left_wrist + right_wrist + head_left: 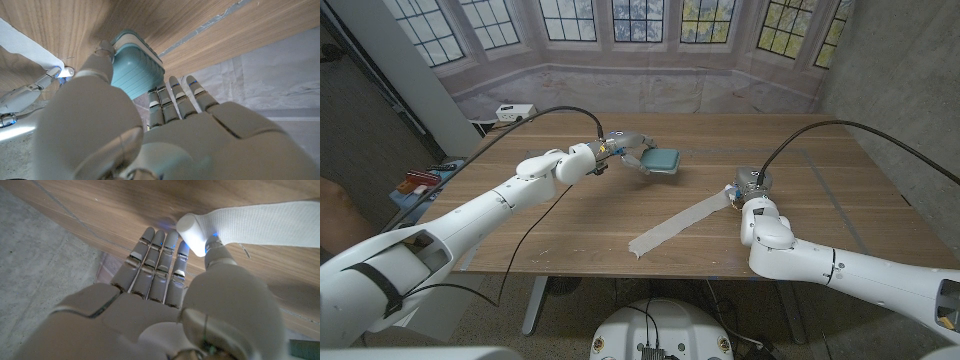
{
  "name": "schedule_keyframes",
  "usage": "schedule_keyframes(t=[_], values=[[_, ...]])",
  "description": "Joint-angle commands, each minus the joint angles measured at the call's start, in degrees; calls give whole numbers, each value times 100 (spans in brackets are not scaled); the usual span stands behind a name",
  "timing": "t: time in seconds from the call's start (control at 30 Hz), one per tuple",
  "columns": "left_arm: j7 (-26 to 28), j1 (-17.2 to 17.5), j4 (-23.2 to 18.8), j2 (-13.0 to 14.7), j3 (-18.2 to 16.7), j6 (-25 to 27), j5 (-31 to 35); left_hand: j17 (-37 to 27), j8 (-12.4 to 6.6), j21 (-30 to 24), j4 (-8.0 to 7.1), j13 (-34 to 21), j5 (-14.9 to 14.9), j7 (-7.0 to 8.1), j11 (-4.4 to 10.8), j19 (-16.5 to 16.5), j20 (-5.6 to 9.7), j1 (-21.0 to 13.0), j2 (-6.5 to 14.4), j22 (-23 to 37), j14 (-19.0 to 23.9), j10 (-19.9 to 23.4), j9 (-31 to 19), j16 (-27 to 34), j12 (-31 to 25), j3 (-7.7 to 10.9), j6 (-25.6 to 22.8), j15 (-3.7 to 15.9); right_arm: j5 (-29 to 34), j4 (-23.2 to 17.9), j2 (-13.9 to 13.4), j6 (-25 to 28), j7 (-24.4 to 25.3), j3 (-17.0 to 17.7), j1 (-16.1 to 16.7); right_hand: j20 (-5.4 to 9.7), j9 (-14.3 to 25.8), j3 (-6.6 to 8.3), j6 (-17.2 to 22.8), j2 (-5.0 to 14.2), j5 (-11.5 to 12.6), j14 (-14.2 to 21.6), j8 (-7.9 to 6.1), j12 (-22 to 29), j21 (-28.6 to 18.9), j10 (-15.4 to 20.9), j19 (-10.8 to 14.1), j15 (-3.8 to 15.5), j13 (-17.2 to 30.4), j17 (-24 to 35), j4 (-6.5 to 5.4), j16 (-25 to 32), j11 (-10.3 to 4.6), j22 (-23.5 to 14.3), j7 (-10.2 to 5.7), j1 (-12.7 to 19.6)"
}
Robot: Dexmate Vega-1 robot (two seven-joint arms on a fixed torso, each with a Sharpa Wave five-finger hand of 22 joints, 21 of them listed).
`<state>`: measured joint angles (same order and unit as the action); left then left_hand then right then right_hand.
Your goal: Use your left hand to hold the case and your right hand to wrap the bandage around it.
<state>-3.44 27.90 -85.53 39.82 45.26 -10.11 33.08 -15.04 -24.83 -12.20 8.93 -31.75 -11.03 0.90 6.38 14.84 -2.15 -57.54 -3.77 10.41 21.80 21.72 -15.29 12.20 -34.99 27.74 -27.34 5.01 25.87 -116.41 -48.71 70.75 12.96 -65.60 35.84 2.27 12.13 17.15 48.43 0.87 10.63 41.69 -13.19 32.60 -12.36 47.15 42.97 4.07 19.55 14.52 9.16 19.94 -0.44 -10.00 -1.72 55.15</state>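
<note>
My left hand grips a teal ribbed case at the table's middle back. The case sits between the thumb and the fingers, lifted clear of the wood. A long white bandage lies flat and slanted across the table, its far end rising to my right hand. That hand pinches the bandage end at its thumb tip, with its fingers bent toward the thumb. The bandage's near end lies loose close to the front edge.
A white box stands at the table's back left corner. Black cables run over both arms. A low shelf with small items stands left of the table. Grey tape lines mark the right part of the wood.
</note>
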Motion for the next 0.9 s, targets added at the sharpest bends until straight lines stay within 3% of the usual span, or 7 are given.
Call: schedule_keyframes(t=[0.03,0.27,0.3,0.33,0.53,0.9], values=[[-32,-37,50,-21,15,-18,-15,-14,-1535,22,-12,-22,-36,263,356,-20,17,-20,281,19,42,390,-15,-1,-30,44,-783,33,190,160,86,-184,-34,149,149,23,10,17,108,17,11,114,-66,46,-41,80,61,565,16,27,34,44,-19,-17,-27,78],[-29,-53,67,-31,29,-41,-8,-13,-1555,21,-15,-29,-36,268,352,-20,16,-13,281,19,42,396,-8,-6,-26,49,-794,34,304,215,130,-290,31,271,305,76,12,38,250,20,16,262,-102,136,-59,262,137,673,45,34,41,83,-94,-19,-54,143],[-28,-54,68,-31,31,-49,-9,-13,-1557,21,-16,-30,-35,262,358,-22,17,-10,278,19,41,397,-6,-7,-26,49,-793,34,324,220,132,-299,31,281,321,83,13,42,270,16,15,282,-100,155,-60,280,153,691,62,34,32,74,-261,-19,-54,148],[-29,-53,63,-29,32,-49,-6,-13,-1558,21,-16,-31,-35,266,353,-21,17,-10,278,19,43,397,-5,-7,-25,50,-794,34,341,223,133,-316,41,299,344,88,13,44,308,12,15,292,-111,171,-62,313,166,690,65,32,31,69,-306,-20,-60,151],[-39,-67,79,-38,44,-69,1,-14,-1570,21,-17,-37,-34,262,351,-24,18,-7,282,19,39,389,2,-9,-16,51,-791,21,442,266,162,-426,103,416,468,117,13,48,397,19,16,398,-132,218,-75,429,219,747,66,65,31,118,-384,-21,-100,187],[-20,-128,188,-83,68,-149,-6,-19,-1605,21,-13,-47,-31,276,363,-26,18,-17,290,19,42,389,0,-4,-6,42,-793,27,676,373,229,-602,49,530,539,147,13,64,502,14,16,497,-156,233,-85,498,272,799,46,66,29,125,-389,-22,-134,215]])
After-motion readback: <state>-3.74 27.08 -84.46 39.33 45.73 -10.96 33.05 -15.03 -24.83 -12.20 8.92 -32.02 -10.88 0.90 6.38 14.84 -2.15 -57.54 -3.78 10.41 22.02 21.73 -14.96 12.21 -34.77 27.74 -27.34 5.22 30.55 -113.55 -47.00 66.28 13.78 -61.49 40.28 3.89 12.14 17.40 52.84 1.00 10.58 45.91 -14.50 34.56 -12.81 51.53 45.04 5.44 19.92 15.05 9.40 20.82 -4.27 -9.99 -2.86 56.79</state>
